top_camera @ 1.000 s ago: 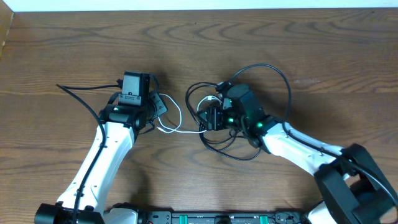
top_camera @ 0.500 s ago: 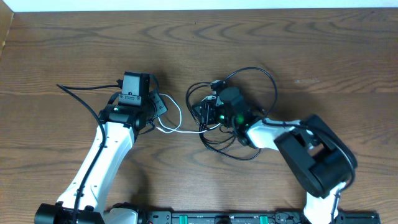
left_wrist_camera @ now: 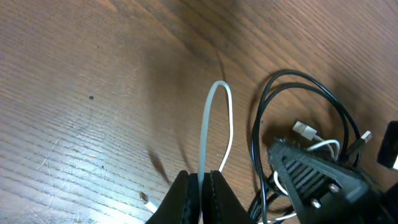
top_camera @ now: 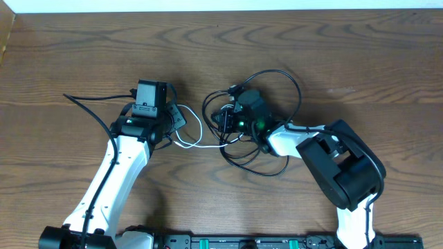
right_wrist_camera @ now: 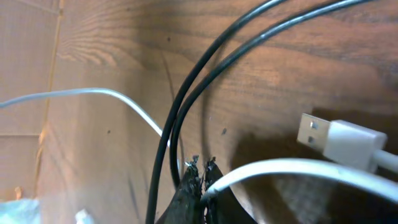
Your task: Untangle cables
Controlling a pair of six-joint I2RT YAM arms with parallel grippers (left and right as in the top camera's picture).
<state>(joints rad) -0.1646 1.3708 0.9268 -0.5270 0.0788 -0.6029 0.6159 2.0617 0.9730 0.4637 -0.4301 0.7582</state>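
Well, my left gripper [left_wrist_camera: 199, 182] was pinched tight on the white cord [left_wrist_camera: 203, 134], which rose in a narrow loop from between its fingers. My right gripper [right_wrist_camera: 200, 177] was likewise closed on a strand of that white cord, near its USB plug [right_wrist_camera: 326, 135], with two black cords [right_wrist_camera: 186, 93] running just past the fingertips. From overhead, the black cords lay looped around my right gripper on the table [top_camera: 69, 55], the white cord strung between both grippers.
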